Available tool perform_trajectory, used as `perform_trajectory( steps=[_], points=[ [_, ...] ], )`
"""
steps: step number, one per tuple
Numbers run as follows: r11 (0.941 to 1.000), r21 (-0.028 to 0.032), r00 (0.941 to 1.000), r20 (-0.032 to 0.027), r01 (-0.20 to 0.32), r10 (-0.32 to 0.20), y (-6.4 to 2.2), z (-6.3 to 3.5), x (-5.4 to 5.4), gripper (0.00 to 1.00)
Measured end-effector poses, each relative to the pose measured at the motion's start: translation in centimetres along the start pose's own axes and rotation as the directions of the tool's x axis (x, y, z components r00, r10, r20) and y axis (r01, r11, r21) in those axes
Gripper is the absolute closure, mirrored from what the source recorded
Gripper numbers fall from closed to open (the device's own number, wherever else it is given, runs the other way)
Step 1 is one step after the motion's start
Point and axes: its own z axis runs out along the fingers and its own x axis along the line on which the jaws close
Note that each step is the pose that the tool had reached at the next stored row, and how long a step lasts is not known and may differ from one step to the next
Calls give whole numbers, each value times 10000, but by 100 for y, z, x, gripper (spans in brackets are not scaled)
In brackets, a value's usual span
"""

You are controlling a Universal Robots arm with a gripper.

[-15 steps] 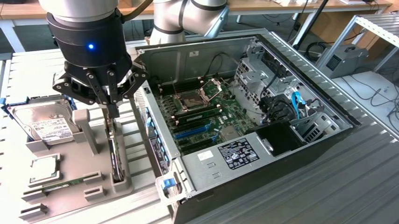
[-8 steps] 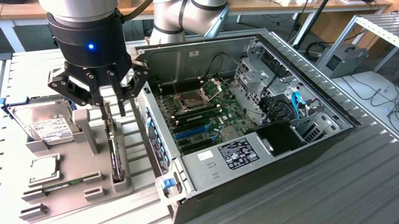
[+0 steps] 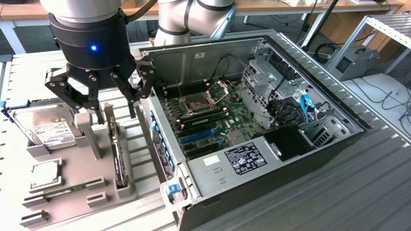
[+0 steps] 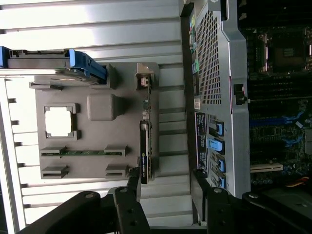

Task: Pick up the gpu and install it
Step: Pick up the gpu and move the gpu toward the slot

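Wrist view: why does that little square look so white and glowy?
In the wrist view, light glares off the square chip and washes out the table slats; in the exterior view, a blue lamp glows on the arm.

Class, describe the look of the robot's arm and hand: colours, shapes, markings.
The arm is silver-grey with rounded joints. The hand has a black cylindrical body with a small blue light, and black jointed fingers held by metal pins.

Tool spread wide above gpu standing on edge in grey holder, beside open computer case.
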Motion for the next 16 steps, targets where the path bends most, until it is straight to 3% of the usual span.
perform_trajectory(
  steps=[16],
  points=[
    [10000,-1,10000,1,0,0,1,34,1,46]
  ],
)
